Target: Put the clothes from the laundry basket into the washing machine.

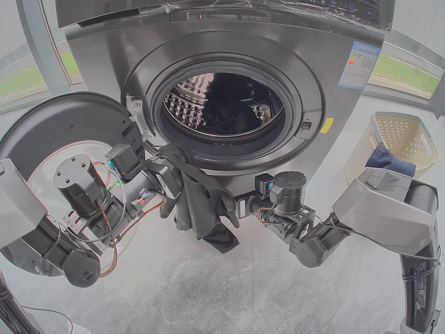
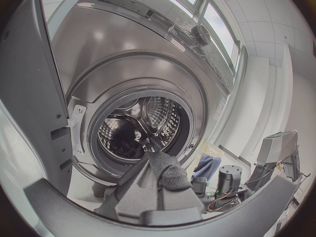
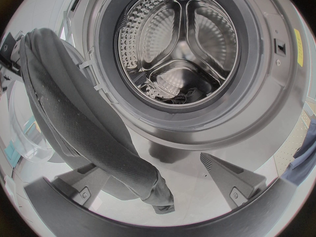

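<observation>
One black garment (image 1: 199, 205) hangs before the washer's (image 1: 116, 56) open mouth, one dark piece (image 3: 174, 98) lies in the drum (image 1: 185, 107), and one blue garment (image 1: 389, 161) sits in the basket (image 1: 408, 140) on the right. The left fingers (image 2: 138, 195) are closed on the black garment, while the right fingers (image 3: 230, 178) are spread wide, one touching it. The open door (image 1: 60, 121) stands behind the left arm.

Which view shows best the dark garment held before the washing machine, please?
The head view: the dark garment hangs nearly whole from the left gripper. The left wrist view shows the bunch pinched; the right wrist view, a long draped strip.
</observation>
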Available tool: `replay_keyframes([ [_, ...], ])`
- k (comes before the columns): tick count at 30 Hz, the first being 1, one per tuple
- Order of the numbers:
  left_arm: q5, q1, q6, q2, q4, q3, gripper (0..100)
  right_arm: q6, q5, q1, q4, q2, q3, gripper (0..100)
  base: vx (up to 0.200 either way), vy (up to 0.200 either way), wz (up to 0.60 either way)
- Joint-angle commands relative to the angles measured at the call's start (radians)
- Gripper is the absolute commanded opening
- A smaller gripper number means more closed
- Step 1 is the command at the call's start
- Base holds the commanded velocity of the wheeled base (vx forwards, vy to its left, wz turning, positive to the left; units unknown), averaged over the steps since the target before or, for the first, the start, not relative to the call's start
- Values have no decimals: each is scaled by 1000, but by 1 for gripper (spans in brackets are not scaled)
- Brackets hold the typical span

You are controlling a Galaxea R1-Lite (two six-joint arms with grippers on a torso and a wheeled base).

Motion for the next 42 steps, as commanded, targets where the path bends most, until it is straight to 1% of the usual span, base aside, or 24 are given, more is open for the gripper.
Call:
replay_keyframes([
  [1, -1, 0, 0, -2, 0, 1, 0, 0, 2, 3, -10, 65, -27, 100, 0, 0, 0],
  [11, -1, -2, 0, -9, 0, 1, 0, 0, 5, 11, -31, 115, -90, 100, 0, 0, 0],
  [20, -1, -6, -2, -10, 0, 1, 0, 0, 11, 28, -33, 126, -119, 100, 0, 0, 0],
  [21, -1, -6, -2, -10, -2, 2, 0, -1, 13, 28, -50, 129, -124, 0, 0, 0, 0],
  [28, -1, -5, -2, -1, 0, 4, 0, -3, 19, 6, -84, 80, -107, 0, 0, 0, 0],
  [31, -1, -5, -2, -1, 0, 5, 0, -3, 19, -14, -90, 20, -59, 0, 0, 0, 0],
  [35, -1, 2, -3, -7, 0, 7, 0, -9, 20, -37, -140, -130, 94, 0, 0, 0, 0],
  [36, -1, 2, -3, -7, 0, 7, 0, -9, 20, -37, -140, -130, 94, 0, 0, 0, 0],
  [37, -2, 3, -5, -13, 0, 7, 0, -7, 20, -44, -162, -199, 157, 0, 0, 0, 0],
  [41, -2, 5, 0, -29, -2, 13, 0, 7, 31, -57, -193, -334, 263, 0, 0, 0, 0],
  [42, -2, 5, 1, -33, -2, 13, 0, 10, 31, -57, -196, -350, 272, 0, 0, 0, 0],
])
